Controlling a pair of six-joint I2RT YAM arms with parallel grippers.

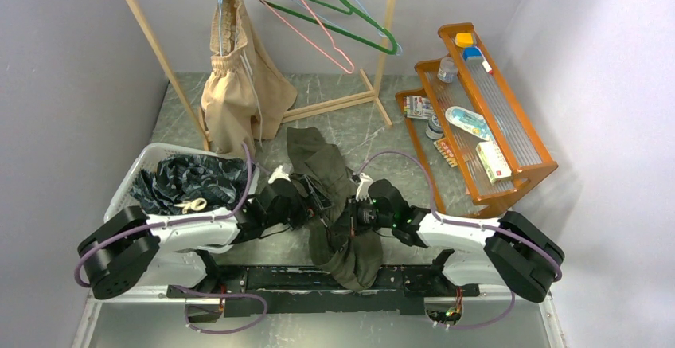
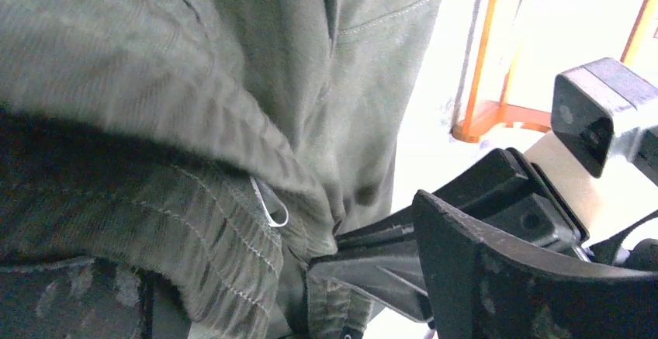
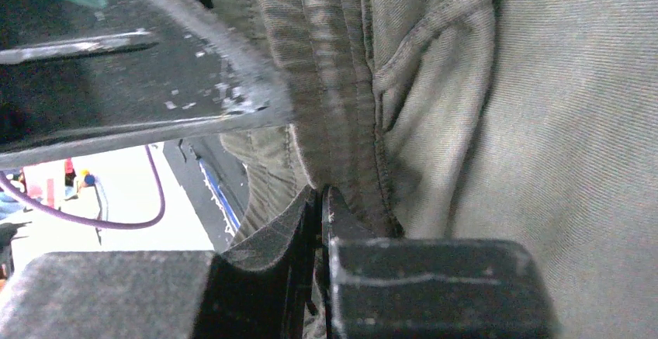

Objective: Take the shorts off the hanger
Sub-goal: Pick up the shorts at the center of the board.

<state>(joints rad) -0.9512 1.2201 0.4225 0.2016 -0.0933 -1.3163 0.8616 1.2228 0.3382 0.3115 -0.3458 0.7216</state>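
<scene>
Top external view showed the grey marbled table (image 1: 350,129) with a wooden clothes rack (image 1: 163,65) standing at its far side. An orange shelf (image 1: 517,105) of small packets stood to the right, and a white basket (image 1: 127,179) sat at the near left. The beige shorts (image 1: 239,93) hung from a blue hanger (image 1: 216,5) on the rack, their hem reaching down to the table. The olive green shorts (image 1: 318,161) were off the rack, draped in a long heap from the table's middle down over the near edge, between the two arms. The dark patterned shorts (image 1: 187,181) lay crumpled inside the basket.

The left gripper (image 1: 306,197) reached into the olive cloth from the left. In the left wrist view its fingers (image 2: 504,277) were spread wide, and the olive green shorts (image 2: 194,67) filled the space above them. The right gripper (image 1: 350,214) met the same garment from the right. In the right wrist view the right gripper (image 3: 320,207) had its jaws pressed together on a fold of the ribbed waistband of the olive green shorts (image 3: 543,122). Its tips (image 2: 341,250) also showed in the left wrist view, pinching that cloth.

A green hanger (image 1: 390,45) and a pink hanger (image 1: 349,67) hung bare on the rack. A thin wire loop (image 2: 268,207) poked out of the gathered waistband.
</scene>
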